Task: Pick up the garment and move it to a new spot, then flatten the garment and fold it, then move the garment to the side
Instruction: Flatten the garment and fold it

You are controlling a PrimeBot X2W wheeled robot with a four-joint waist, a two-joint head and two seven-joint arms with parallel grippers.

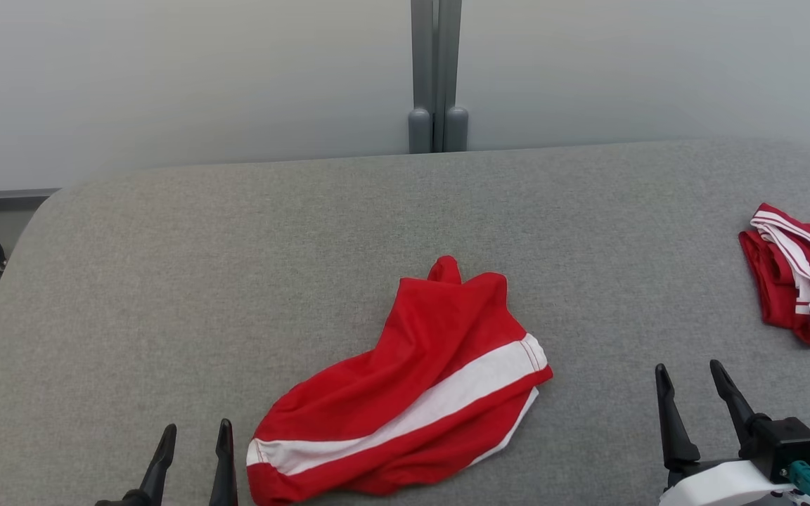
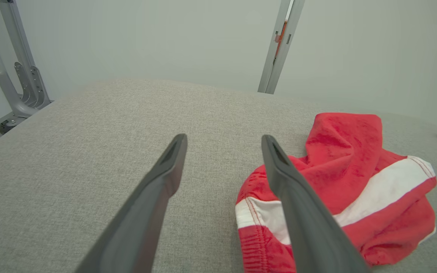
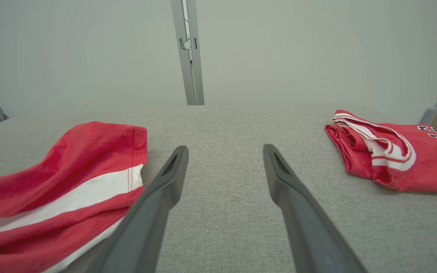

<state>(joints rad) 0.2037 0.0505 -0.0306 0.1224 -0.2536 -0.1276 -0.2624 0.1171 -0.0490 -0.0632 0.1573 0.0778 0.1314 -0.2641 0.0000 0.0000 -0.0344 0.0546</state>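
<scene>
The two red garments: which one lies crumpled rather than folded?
The garment with the broad white stripe, in the middle; the other garment, at the right edge, lies folded with narrow white trim.

Two garments: crumpled garment [image 1: 405, 393] near centre, folded garment [image 1: 802, 281] far right. One table [image 1: 166, 281]. Two grippers: left gripper [image 1: 197, 426], right gripper [image 1: 688, 367].

A grey fabric-covered table [image 1: 166, 281] carries a crumpled white-striped red garment [image 1: 412, 393] lying before the upright grey post [image 1: 436, 70], and a folded red jersey [image 1: 799, 281] well right of that post.
</scene>
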